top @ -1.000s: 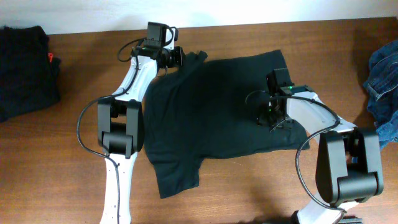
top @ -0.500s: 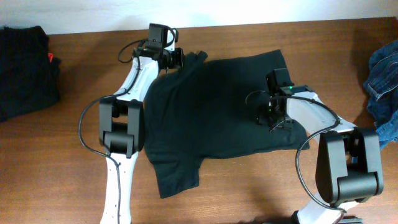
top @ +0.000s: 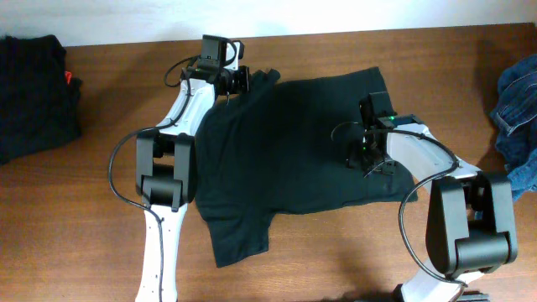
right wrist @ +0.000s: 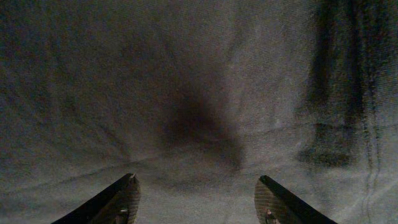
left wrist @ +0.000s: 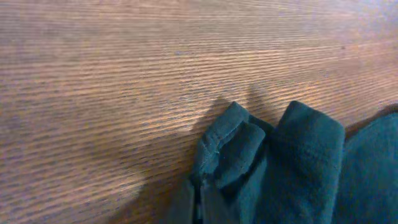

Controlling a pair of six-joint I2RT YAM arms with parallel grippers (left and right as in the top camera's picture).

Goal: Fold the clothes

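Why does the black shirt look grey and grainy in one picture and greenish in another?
Right wrist view: close and dim, so the T-shirt looks grainy grey, with a dark shadow blotch above the right gripper. Left wrist view: brighter light tints its edge greenish, and the table looks streaky. Overhead view: even light, plain black.

You are seeing the blue garment [top: 518, 109] running off the overhead's right edge, the dark pile [top: 33, 92] off its left. The left wrist view is cropping the T-shirt [left wrist: 273, 168] at bottom and right. The right hand [right wrist: 199, 202] is showing only fingertips.
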